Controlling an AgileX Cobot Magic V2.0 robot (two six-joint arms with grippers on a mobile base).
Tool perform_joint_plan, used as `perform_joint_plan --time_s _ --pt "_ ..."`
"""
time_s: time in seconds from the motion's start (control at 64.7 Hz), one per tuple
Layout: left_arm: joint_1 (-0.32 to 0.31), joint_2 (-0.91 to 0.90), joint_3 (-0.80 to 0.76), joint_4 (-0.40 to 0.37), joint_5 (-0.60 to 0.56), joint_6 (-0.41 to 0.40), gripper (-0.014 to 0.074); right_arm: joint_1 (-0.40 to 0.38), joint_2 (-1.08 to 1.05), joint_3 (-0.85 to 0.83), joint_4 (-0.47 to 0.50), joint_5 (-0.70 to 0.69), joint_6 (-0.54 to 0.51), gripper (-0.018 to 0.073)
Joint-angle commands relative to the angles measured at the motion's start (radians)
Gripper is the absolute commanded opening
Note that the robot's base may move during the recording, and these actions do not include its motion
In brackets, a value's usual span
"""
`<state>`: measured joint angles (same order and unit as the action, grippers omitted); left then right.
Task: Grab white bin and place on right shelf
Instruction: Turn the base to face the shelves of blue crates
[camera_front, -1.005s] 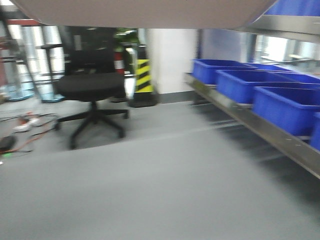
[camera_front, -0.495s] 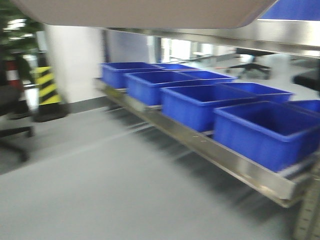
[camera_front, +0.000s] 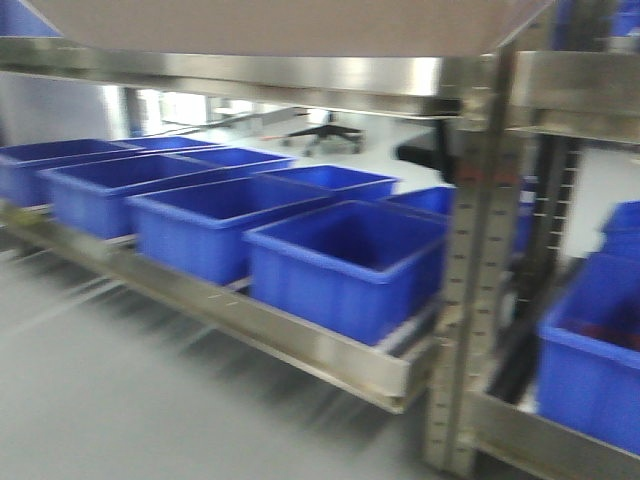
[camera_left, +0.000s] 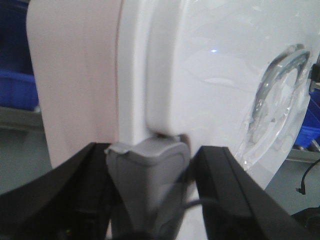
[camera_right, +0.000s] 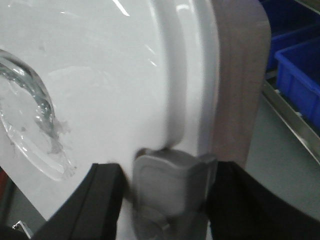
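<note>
One white bin (camera_left: 200, 75), gripped by left hand (camera_left: 147, 167), right hand (camera_right: 167, 177)

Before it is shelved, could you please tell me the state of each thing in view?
white bin: carried between both grippers, lid on.
left gripper: fingers straddle a grey latch; grip unclear.
right gripper: likewise.
blue crates: upright on the rack, near ones left of the post empty.
</note>
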<state>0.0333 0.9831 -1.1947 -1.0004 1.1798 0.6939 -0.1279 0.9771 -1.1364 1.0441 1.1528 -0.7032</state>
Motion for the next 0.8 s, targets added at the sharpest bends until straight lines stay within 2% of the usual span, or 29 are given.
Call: perform_joint_plan --time_s 0.0,0.789 --pt "-0.026 -0.015 -0.027 -0.189 0.124 0.021 0.0187 0.021 -0.021 -0.030 0.252 0.128 -0.013 0.0351" --pt "-0.026 -0.014 -0.027 -0.189 0.124 0.021 0.0187 0.021 -0.021 -0.030 0.252 0.128 -0.013 0.0351"
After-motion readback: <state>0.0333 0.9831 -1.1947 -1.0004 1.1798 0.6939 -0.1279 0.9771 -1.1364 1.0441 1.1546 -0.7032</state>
